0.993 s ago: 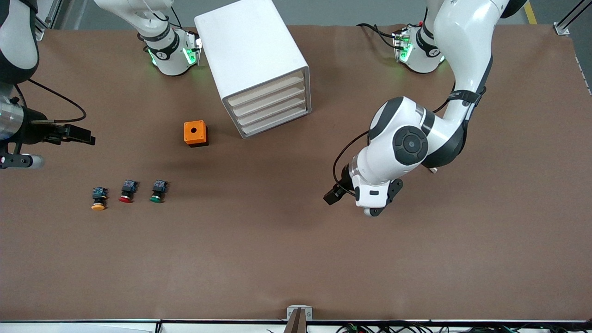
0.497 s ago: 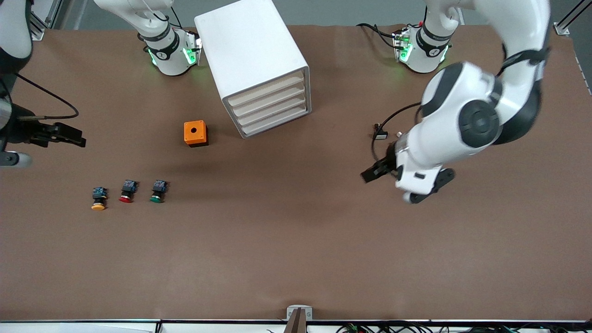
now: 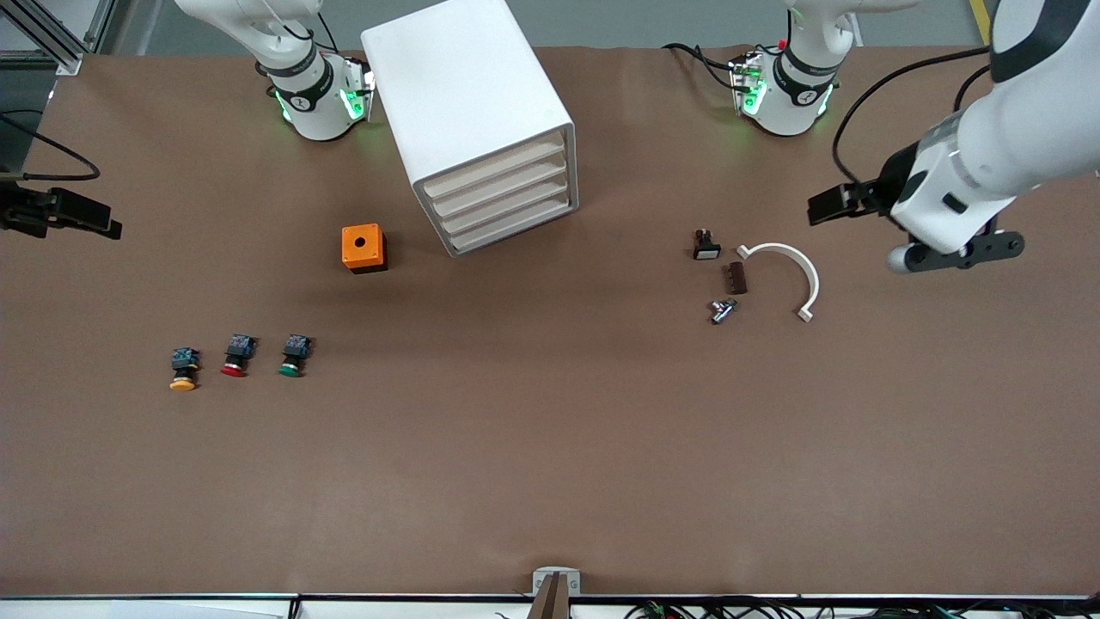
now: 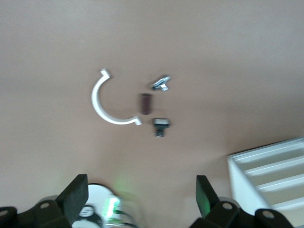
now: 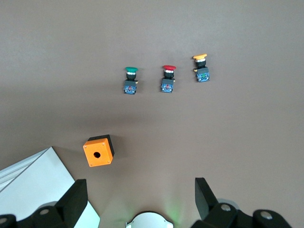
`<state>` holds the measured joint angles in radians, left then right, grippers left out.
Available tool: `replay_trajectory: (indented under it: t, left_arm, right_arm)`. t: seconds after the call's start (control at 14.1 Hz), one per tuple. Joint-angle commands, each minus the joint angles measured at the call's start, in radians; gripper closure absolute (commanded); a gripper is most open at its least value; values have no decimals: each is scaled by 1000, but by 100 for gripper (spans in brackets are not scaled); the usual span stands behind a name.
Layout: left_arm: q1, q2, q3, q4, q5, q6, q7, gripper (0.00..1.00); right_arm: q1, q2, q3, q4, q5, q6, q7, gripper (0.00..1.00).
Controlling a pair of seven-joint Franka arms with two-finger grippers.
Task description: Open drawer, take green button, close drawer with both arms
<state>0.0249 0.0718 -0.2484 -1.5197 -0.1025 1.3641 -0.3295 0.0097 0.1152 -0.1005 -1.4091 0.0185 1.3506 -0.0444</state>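
1. Three push buttons lie in a row nearest the front camera, toward the right arm's end of the table: the yellow-orange-capped button, the red-capped button and the green-capped button, which is the one closest to the middle of the table.
2. Farther back sits an orange box with a hole in its top.
3. Toward the left arm's end lie a white curved piece and three small parts beside it.
4. Farther still stands the white cabinet; its lowest drawer is closed.
5. Left hand hangs spread wide and empty over the table near the curved piece.
6. Right hand hangs equally wide and empty over the table's edge.
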Motion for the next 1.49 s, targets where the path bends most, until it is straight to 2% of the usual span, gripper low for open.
replay_trajectory:
  t: [0.0,0.21,0.43,0.5,0.78,0.99,1.21,1.42]
  left_arm:
    - [50,-180,-6,-251,29,108,113,0]
    - [47,-253,23,-373,35,194,171,0]
    - [-65,-271,177,-399,63,210,240,0]
    - [-62,-274,188,-404,63,211,275,0]
    - [-57,-317,209,-476,64,285,308,0]
    - [-40,-323,207,-470,64,317,306,0]
    - [-19,-320,202,-410,64,317,306,0]
    - [-17,-311,205,-363,64,310,294,0]
  right_arm:
    - [-65,14,10,21,8,-22,-3,0]
    - [-83,8,10,16,9,-45,-11,0]
    - [-74,-26,18,-16,9,-42,-12,0]
    - [-67,-40,18,-28,9,-39,-14,0]
    - [-21,-109,12,-91,9,-4,-15,0]
    - [-17,-253,12,-288,8,122,-15,0]
    - [-17,-259,12,-286,8,124,-15,0]
    - [-17,-259,15,-229,8,107,-15,0]
